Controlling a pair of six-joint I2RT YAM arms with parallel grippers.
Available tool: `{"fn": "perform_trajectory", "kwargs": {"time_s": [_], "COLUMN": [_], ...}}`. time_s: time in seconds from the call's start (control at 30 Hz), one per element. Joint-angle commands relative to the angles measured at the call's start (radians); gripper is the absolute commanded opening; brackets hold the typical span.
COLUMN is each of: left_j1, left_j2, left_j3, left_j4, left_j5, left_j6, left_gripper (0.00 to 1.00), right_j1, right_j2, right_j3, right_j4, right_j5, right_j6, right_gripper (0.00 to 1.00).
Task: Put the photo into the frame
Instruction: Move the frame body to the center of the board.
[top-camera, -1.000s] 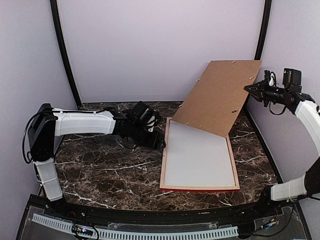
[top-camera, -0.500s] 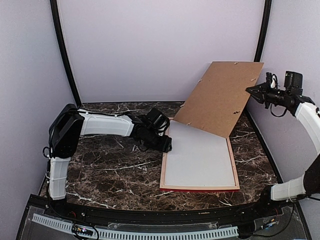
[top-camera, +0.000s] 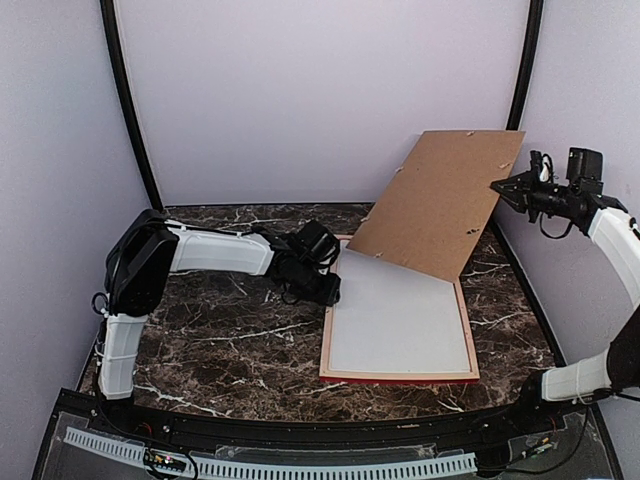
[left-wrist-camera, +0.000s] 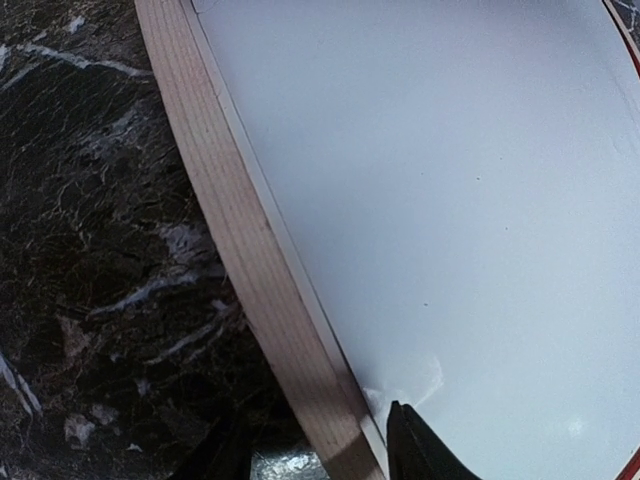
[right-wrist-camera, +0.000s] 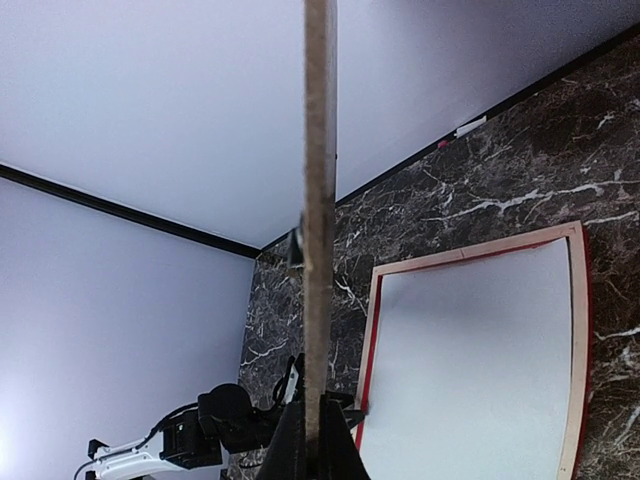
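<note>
The frame (top-camera: 328, 345) lies face down on the marble table, pale wood back up, with red showing along its near edge. A plain white sheet, the photo (top-camera: 400, 315) back up, fills it. My left gripper (top-camera: 328, 287) stands open astride the frame's left rail (left-wrist-camera: 240, 250). One fingertip (left-wrist-camera: 408, 445) rests on the photo (left-wrist-camera: 450, 180), and the other is over the marble, apart from the rail. My right gripper (top-camera: 500, 187) is shut on the brown backing board (top-camera: 440, 200) and holds it tilted up over the frame's far end. In the right wrist view the board (right-wrist-camera: 320, 150) is seen edge-on.
Lilac walls close in the back and both sides, and the right arm is close to the right wall. The dark marble table (top-camera: 220, 340) lies bare left of the frame. The raised board's lower edge hangs free above the frame.
My left arm reached right to the frame's left rail, and its jaws narrowed. The right gripper shifted a little, still holding the board up.
</note>
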Motion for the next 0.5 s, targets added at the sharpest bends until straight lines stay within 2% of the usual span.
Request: {"fn": "perform_trajectory", "kwargs": {"time_s": [0.0, 0.3, 0.47], "left_j1": [-0.006, -0.007, -0.007], "left_j2": [0.011, 0.011, -0.009], "left_j3": [0.022, 0.015, -0.022], "left_j4": [0.001, -0.022, -0.034], "left_j5": [-0.022, -0.046, -0.087], "left_j6": [-0.006, -0.030, -0.055], "left_gripper": [0.48, 0.40, 0.31], "right_j1": [-0.004, -0.004, -0.004], "right_j2": [-0.023, -0.023, -0.026], "right_j3": [0.005, 0.003, -0.006], "right_j4": [0.099, 0.105, 0.106], "right_j5": [-0.042, -0.048, -0.054], "right_j6": [-0.007, -0.002, -0.003], "right_gripper": [0.00, 0.00, 0.00]}}
